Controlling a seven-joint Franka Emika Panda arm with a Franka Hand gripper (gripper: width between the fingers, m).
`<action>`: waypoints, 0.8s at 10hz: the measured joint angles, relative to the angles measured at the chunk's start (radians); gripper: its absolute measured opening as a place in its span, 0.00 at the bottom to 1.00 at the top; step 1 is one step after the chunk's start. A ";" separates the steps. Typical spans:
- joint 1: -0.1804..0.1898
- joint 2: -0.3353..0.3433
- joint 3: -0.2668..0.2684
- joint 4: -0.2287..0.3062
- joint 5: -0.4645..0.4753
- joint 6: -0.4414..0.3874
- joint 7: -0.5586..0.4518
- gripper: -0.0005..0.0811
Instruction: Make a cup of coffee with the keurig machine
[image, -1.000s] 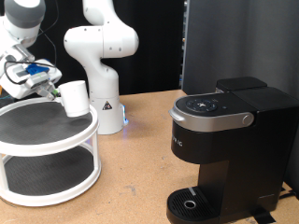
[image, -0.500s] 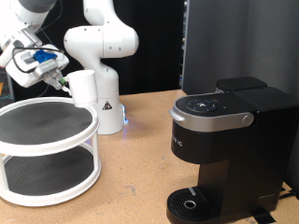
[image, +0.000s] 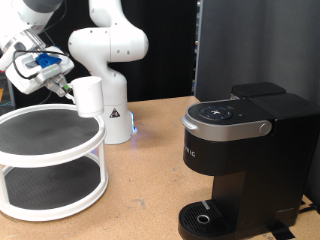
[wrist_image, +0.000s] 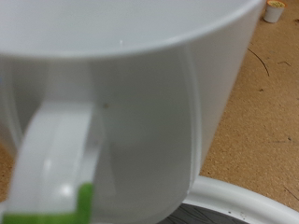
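My gripper (image: 66, 87) is shut on the handle of the white cup (image: 89, 96) and holds it in the air above the edge of the white two-tier stand (image: 50, 160), at the exterior view's left. In the wrist view the cup (wrist_image: 140, 103) fills the picture, its handle (wrist_image: 56, 159) close to the camera with a green-tipped finger (wrist_image: 82, 201) against it. The black keurig machine (image: 240, 150) stands at the exterior view's right with its lid down, and its round drip base (image: 205, 218) is bare.
A second white robot arm base (image: 108, 70) stands behind the stand. A small white coffee pod (wrist_image: 273, 11) lies on the cork tabletop (image: 150, 190). A dark panel (image: 250, 45) stands behind the machine.
The gripper has lifted the cup off the stand's top tier and carried it up and a little to the right. Between half a second ago and now it has hardly moved.
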 joint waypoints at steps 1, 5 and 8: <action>0.014 0.011 0.017 -0.007 0.013 0.043 0.026 0.09; 0.158 0.060 0.032 -0.010 0.135 0.174 0.095 0.09; 0.272 0.119 0.035 -0.015 0.197 0.289 0.121 0.09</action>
